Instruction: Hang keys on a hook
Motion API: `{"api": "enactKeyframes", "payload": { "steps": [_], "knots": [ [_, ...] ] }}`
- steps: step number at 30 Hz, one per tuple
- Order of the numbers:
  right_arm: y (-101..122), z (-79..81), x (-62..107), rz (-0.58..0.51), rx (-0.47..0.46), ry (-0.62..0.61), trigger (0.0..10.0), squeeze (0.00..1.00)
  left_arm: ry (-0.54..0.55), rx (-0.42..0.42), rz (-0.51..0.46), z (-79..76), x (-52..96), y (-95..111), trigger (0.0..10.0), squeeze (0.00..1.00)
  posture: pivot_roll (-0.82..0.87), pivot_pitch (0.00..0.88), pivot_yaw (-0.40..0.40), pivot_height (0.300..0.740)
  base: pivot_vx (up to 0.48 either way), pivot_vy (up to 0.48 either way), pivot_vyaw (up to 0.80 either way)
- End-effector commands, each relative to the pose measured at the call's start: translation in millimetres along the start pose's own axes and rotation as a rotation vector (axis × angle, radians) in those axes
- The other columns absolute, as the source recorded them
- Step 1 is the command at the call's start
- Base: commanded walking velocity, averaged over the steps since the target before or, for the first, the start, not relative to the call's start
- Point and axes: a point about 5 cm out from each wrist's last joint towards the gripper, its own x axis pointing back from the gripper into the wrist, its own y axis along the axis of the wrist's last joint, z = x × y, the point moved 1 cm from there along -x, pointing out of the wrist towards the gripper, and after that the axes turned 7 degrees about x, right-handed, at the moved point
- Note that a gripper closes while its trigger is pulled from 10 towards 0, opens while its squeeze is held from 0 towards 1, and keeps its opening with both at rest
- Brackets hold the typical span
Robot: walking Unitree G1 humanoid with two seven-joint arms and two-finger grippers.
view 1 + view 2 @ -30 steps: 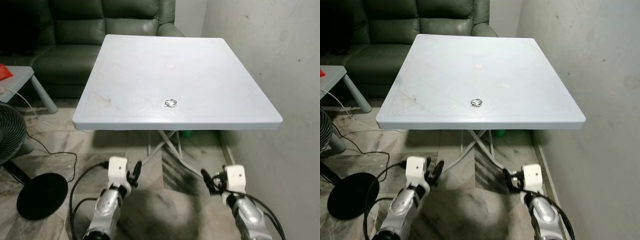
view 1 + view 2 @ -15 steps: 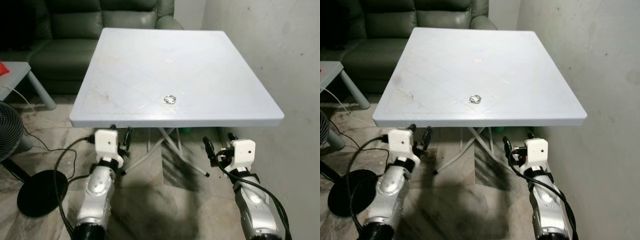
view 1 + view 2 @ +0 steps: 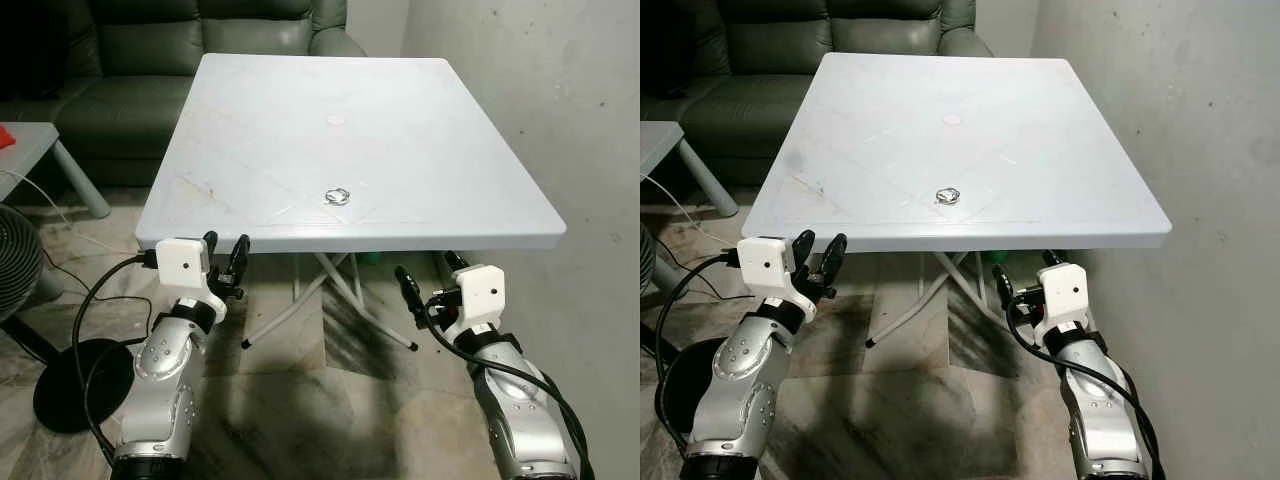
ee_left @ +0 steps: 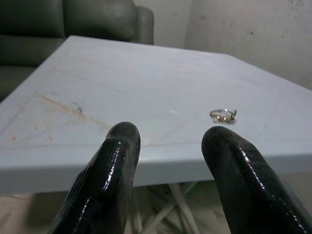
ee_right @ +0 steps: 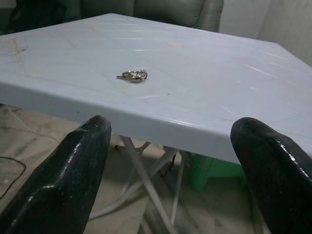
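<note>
Keys: keys [image 3: 339, 196] lie on the table [image 3: 250, 110], near its front edge.
Handling: likely light, stiff, slippery; pinch the ring.
Left gripper [image 3: 225, 252]: spread, empty, at the table's front edge.
Right gripper [image 3: 424, 275]: spread, empty, below that edge.

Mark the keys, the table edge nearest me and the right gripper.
keys [image 3: 339, 196], left eye view, on the metal ring.
table [image 3: 350, 241], left eye view, on its near front edge.
right gripper [image 3: 427, 279], left eye view, midway between its fingertips.
</note>
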Motion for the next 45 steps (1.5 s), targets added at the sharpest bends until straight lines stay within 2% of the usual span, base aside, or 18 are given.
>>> {"api": "enactKeyframes", "payload": {
  "steps": [1, 13, 18, 28, 31, 36, 45],
  "knots": [
    [6.5, -3.4, -2.6, -0.013, -0.005, -0.002, 10.0, 0.00, -0.002, -0.013, -0.007, -0.1, -0.8, 7.3, 10.0, 0.00, 0.04, 0.041, -0.021, 0.740, 0.000, 0.000, 0.00],
    [9.8, -10.1, -8.4, -0.020, -0.003, 0.008, 10.0, 0.00, -0.030, -0.002, -0.011, -6.9, -5.8, 10.2, 10.0, 0.00, 0.05, 0.042, -0.036, 0.740, 0.123, 0.000, 0.00],
    [10.8, -11.3, -9.0, -0.022, 0.003, 0.017, 10.0, 0.00, -0.011, 0.022, -0.015, -2.8, -3.2, 10.9, 10.0, 0.00, 0.05, 0.047, -0.041, 0.740, 0.252, 0.000, 0.00],
    [13.8, -9.9, -10.6, -0.034, 0.027, 0.042, 10.0, 0.00, -0.006, 0.024, -0.025, -2.6, -4.3, 13.7, 10.0, 0.00, 0.06, 0.063, -0.045, 0.740, 0.330, 0.000, 0.00],
    [14.8, -10.2, -10.8, -0.037, 0.035, 0.040, 10.0, 0.00, -0.011, 0.028, -0.022, -4.1, -4.4, 13.6, 10.0, 0.00, 0.06, 0.067, -0.043, 0.740, 0.354, 0.000, 0.80],
    [14.6, -12.0, -10.4, -0.041, -0.004, 0.028, 10.0, 0.00, -0.016, 0.031, -0.018, -6.1, -4.4, 12.7, 10.0, 0.00, 0.06, 0.072, -0.043, 0.740, 0.357, 0.000, 0.16],
    [15.3, -11.9, -11.3, -0.042, 0.002, 0.037, 10.0, 0.00, -0.015, 0.030, -0.019, -5.7, -5.5, 13.7, 10.0, 0.00, 0.06, 0.070, -0.044, 0.740, 0.356, 0.000, 0.00]
  ]
}}
